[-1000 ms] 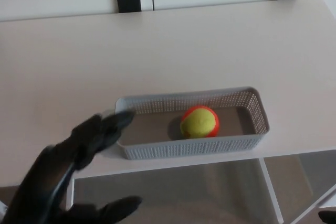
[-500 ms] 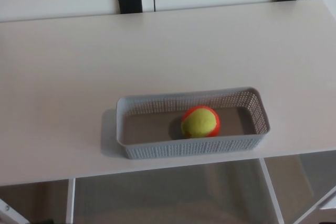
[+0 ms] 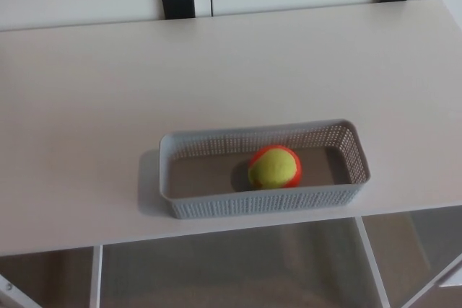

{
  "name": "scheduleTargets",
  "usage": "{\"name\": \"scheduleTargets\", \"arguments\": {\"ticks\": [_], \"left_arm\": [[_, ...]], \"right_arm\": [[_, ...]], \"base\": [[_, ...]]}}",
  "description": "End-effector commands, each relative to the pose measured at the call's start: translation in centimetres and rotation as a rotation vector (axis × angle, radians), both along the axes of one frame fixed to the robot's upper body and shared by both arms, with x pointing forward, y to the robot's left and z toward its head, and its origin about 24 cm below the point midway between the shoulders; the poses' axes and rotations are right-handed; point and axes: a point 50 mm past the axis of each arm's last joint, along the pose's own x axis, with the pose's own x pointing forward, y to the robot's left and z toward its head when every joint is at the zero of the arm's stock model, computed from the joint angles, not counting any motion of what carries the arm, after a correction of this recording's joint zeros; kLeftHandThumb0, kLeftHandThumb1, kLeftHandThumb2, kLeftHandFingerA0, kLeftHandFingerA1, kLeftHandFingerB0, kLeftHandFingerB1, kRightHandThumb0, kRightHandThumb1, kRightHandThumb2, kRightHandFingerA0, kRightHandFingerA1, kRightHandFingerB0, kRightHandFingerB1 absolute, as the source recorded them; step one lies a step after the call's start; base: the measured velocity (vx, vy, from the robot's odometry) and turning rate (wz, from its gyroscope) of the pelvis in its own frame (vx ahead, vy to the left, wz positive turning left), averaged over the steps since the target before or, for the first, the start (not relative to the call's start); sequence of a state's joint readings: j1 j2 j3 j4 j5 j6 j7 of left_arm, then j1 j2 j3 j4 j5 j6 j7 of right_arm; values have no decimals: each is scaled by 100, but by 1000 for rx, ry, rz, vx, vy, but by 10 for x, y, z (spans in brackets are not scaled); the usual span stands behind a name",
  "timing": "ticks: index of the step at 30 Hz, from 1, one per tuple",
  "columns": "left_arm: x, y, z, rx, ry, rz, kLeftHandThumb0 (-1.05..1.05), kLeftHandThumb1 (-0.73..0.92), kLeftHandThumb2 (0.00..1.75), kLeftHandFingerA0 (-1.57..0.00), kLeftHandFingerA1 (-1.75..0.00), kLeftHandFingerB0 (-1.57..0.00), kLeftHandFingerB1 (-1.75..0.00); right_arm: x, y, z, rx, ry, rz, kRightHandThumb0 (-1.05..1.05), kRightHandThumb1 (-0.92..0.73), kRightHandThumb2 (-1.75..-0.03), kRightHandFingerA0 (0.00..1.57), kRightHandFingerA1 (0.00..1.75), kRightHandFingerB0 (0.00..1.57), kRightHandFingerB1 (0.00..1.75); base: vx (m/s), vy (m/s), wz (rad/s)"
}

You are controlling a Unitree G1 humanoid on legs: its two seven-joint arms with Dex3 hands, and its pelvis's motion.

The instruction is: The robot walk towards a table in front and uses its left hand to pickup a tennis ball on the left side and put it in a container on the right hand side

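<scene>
The left hand is not in view — nor is the right hand. No arm or wrist enters the head view from either side — so their pose cannot be told.

Pale table (image 3: 108, 99) with grey basket (image 3: 263, 205)

A yellow-and-orange tennis ball (image 3: 274, 167) rests inside a grey perforated container (image 3: 209, 208) near the front edge of a pale bench (image 3: 144, 77); two black brackets (image 3: 177, 3) sit behind it.
</scene>
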State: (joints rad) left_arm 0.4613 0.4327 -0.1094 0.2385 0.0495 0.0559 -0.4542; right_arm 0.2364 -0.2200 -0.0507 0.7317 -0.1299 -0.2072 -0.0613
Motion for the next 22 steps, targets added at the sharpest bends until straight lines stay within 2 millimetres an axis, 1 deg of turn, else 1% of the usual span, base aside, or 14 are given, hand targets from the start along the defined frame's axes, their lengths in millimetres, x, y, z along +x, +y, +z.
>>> {"name": "scheduleTargets", "arguments": {"ticks": [1, 3, 4, 6, 7, 9, 10, 15, 16, 17, 22], "left_arm": [[-11, 37, -37, 510, -78, -135, -66, 74, 62, -27, -37, -35, -34], [-13, 37, -35, 488, -88, -112, -66, 74, 62, -27, -37, -35, -34], [-10, 37, -32, 454, -105, -81, -65, 75, 63, -27, -38, -35, -34], [-8, 38, -31, 442, -117, -68, -65, 75, 63, -27, -38, -35, -34], [-3, 38, -28, 423, -146, -37, -67, 75, 63, -25, -39, -34, -34], [5, 38, -24, 394, -192, 8, -67, 75, 63, -25, -39, -34, -34], [7, 38, -21, 380, -200, 42, -64, 76, 63, -21, -40, -30, -34], [8, 39, -22, 376, -215, 56, -64, 76, 63, -21, -40, -30, -34], [11, 46, -22, 352, -212, 127, -65, 73, 62, -26, -43, -31, -36], [13, 49, -22, 341, -213, 157, -65, 73, 62, -26, -43, -31, -36], [16, 52, -21, 327, -222, 169, -65, 75, 62, -26, -41, -30, -35]], "right_arm": [[-4, -10, 10, 5, -30, -6, -9, -60, -57, 64, 62, 54, 50], [-2, -10, 11, 12, -32, -3, -9, -60, -57, 64, 62, 54, 50], [5, -9, 13, 2, -44, 16, -10, -61, -56, 63, 61, 57, 51], [8, -8, 14, -3, -50, 24, -10, -61, -56, 63, 61, 57, 51], [12, -9, 15, -25, -50, 38, -12, -60, -56, 64, 56, 59, 50], [18, -9, 16, -59, -50, 59, -12, -60, -56, 64, 56, 59, 50], [19, -10, 17, -63, -48, 61, -11, -60, -57, 65, 58, 53, 48], [19, -10, 18, -66, -47, 62, -11, -60, -57, 65, 58, 53, 48], [19, -8, 19, -45, -69, 55, -11, -61, -57, 68, 61, 54, 49], [19, -7, 20, -36, -78, 52, -11, -61, -57, 68, 61, 54, 49], [20, -6, 22, -16, -88, 37, -11, -62, -57, 66, 60, 53, 49]], "base": [[0, 0, 0], [0, 0, 0], [0, 0, 0], [0, 0, 0], [0, 0, 0], [0, 0, 0], [0, 0, 0], [0, 0, 0], [0, 0, 0], [0, 0, 0], [0, 0, 0]]}}
